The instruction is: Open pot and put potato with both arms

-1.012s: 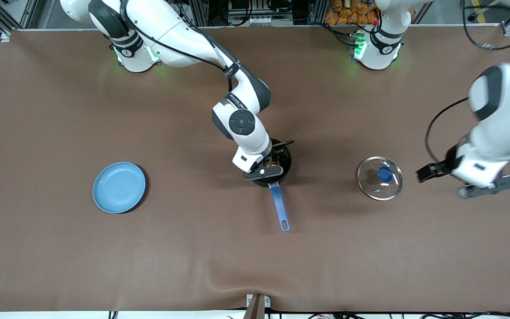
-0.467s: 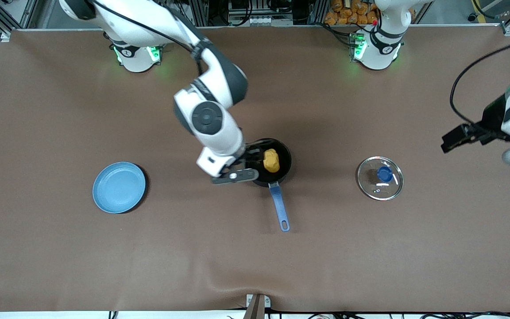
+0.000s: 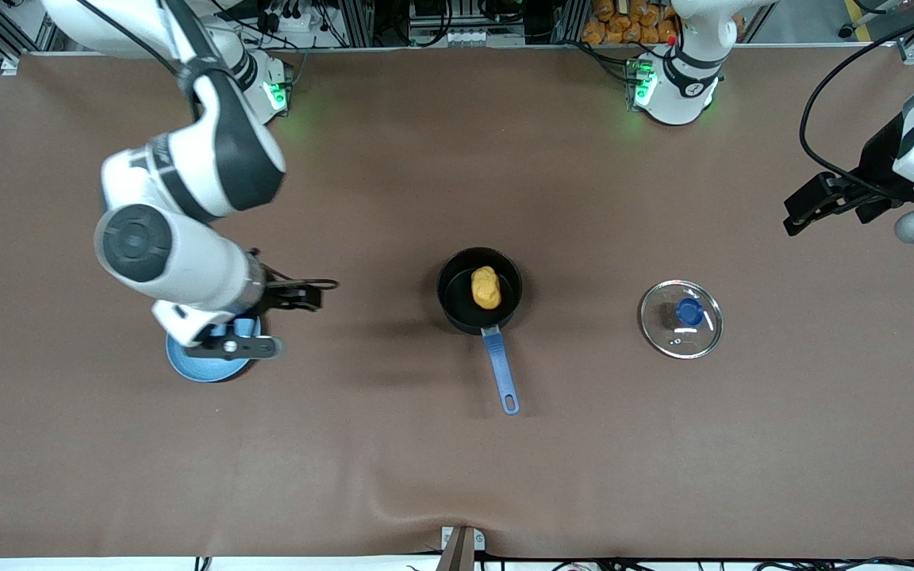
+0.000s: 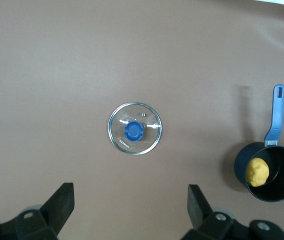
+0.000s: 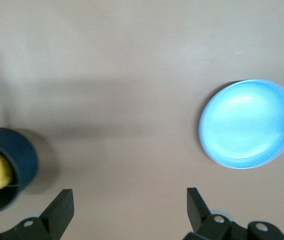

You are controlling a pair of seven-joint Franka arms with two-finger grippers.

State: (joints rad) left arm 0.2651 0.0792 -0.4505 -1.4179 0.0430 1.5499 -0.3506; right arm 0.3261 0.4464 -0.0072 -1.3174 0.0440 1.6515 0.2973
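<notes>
— Where's the potato (image 3: 486, 287) now?
— In the pot (image 3: 479, 291), lid (image 3: 681, 319) off beside it toward the left arm's end of the bench (image 3: 457, 476). It looks light and firm — I'd grip across its middle.
— The pincers?
— Right pincer (image 3: 292, 295) over the bench between the blue plate (image 3: 211, 365) and the pot, fingers apart and empty; left pincer (image 3: 810, 208) likewise, above the bench past the lid.
</notes>
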